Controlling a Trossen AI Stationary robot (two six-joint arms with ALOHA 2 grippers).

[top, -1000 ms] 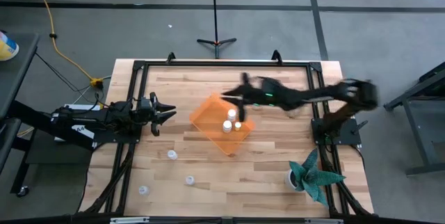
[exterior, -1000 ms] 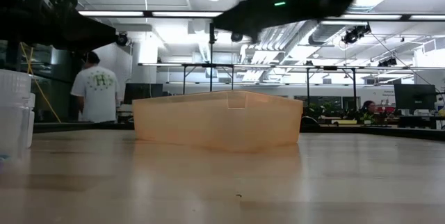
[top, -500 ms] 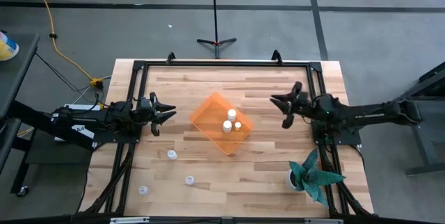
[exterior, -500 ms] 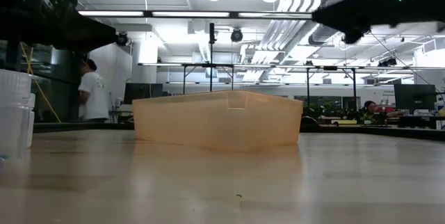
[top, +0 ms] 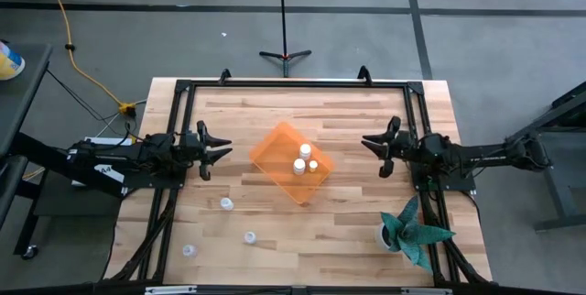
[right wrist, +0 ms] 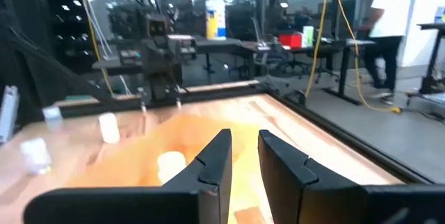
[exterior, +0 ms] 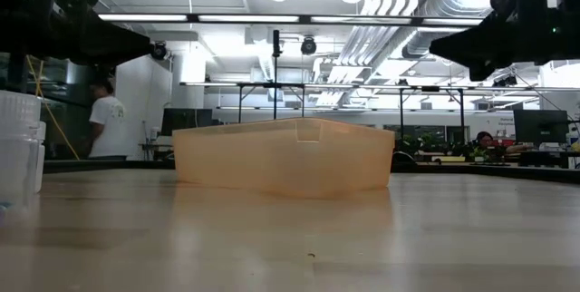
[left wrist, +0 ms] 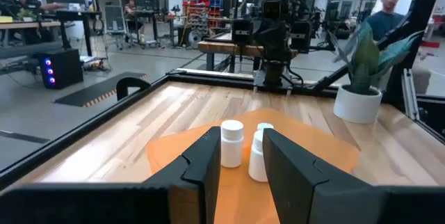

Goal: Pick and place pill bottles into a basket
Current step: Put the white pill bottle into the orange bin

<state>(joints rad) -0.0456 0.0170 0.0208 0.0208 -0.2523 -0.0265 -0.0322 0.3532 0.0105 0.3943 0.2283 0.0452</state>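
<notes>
**Three bottles still out on the boards, and both arms hanging back**

The basket (top: 290,162) sits mid-table, turned corner-on, with three pill bottles (top: 303,158) standing inside it toward the plant-side half. Three loose bottles (top: 226,204) lie well clear of the basket, toward the table's near-left corner. The left end effector (top: 216,149) hovers just off the basket's left corner, fingers parted and empty. The right end effector (top: 375,148) hangs off the basket's opposite side, fingers a little apart, nothing between them.

To my eye the trouble lies in reach. The loose bottles are small and upright, so a finger coming in slightly off-centre would likely tip one and send it rolling toward the table (top: 357,213) edge. A low approach could also nudge the light basket and shift its contents. The potted plant (top: 414,231) crowds the right arm's side.
</notes>
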